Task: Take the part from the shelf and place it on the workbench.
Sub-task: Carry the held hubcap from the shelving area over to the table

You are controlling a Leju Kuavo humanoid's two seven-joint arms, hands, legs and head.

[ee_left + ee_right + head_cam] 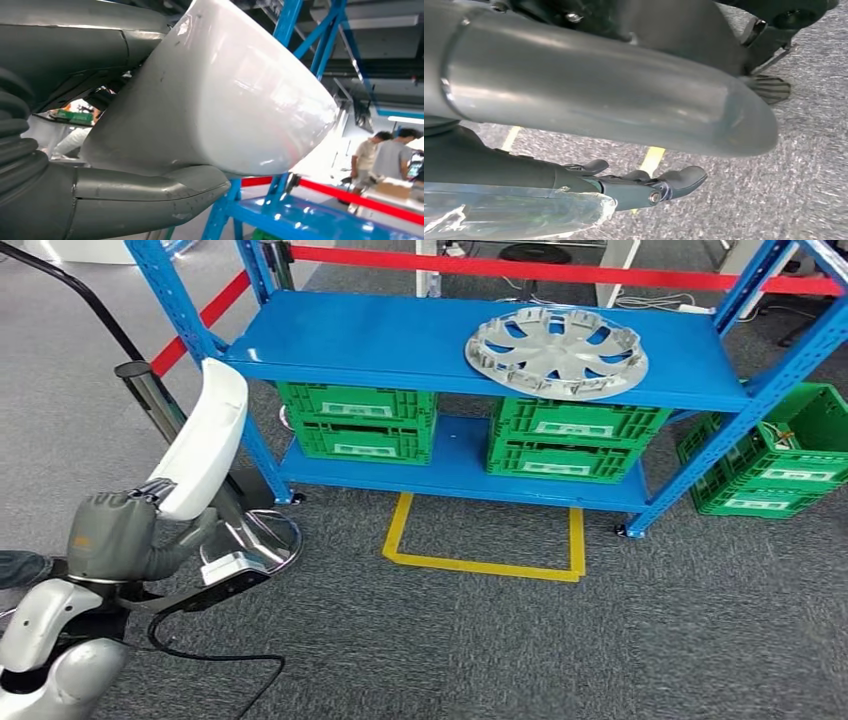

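left hand grips white part beside the blue shelf

the left hand (125, 535) sits low at the left of the head view, its grey thumb and fingers wrapped around the lower end of a long, glossy white part (205, 440). the part rises from the hand and leans toward the left post of the blue shelf (370, 335), off the shelf boards and above the grey carpet (600, 640). in the left wrist view the white part (225, 95) lies between the thick grey thumb (145, 200) and the upper grey fingers, held firmly against the palm.

the right hand (639, 185) appears in its own wrist view over the carpet, with dark fingers stretched out and nothing visible between them; a clear, plastic-wrapped piece lies along its edge.

on the shelf's top board rests a silver wheel cover (556, 350), toward the right side. four green crates (357, 420) stand in two stacks on the lower board, and two more stacked green crates sit on the carpet just right of the shelf. a yellow floor marking (480, 545) lies in front of the shelf. red barrier tape (560, 270) runs behind it.
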